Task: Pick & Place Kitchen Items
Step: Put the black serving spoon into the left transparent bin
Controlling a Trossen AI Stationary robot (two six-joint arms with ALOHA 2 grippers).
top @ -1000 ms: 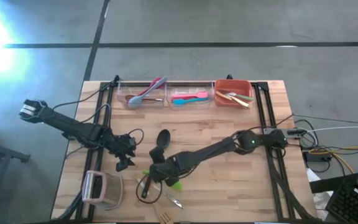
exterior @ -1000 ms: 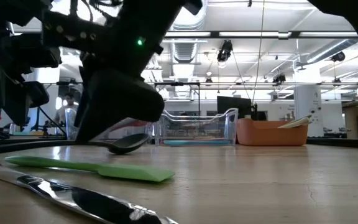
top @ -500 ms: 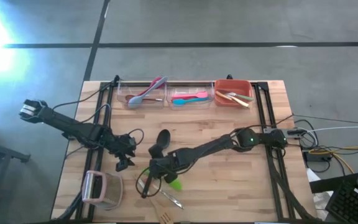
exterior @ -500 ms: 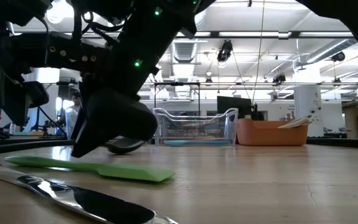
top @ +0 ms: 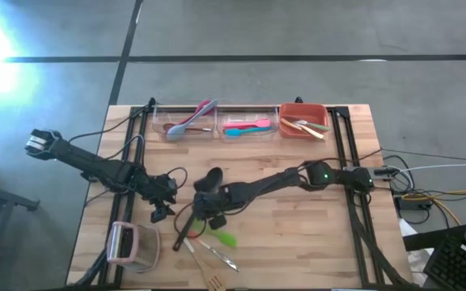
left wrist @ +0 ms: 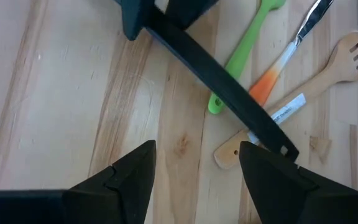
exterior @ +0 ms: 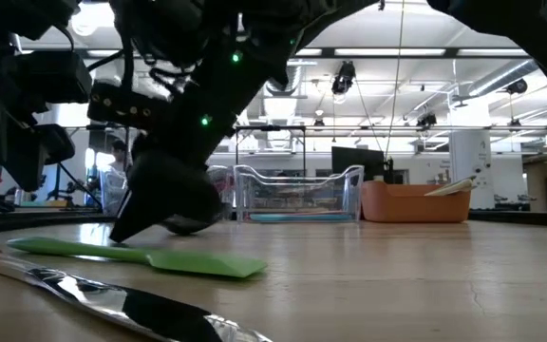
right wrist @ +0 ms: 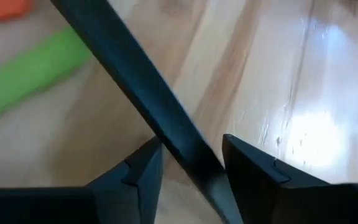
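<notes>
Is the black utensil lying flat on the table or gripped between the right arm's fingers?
Not gripped yet: in the right wrist view the black utensil runs between the right gripper fingers, which are still closing on its handle.

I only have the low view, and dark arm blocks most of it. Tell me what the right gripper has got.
Observer: In its wrist view, the right gripper has a long black handle running between its fingers, and they are still closing around it.
Operator: Now tell me what that handle lies across.
Observer: The left wrist view shows it crossing over the green spatula and the handle of a wooden slotted utensil.
Operator: Report the left gripper.
Observer: The left gripper is open and holds nothing. In the high view it hangs just left of the right gripper.
</notes>
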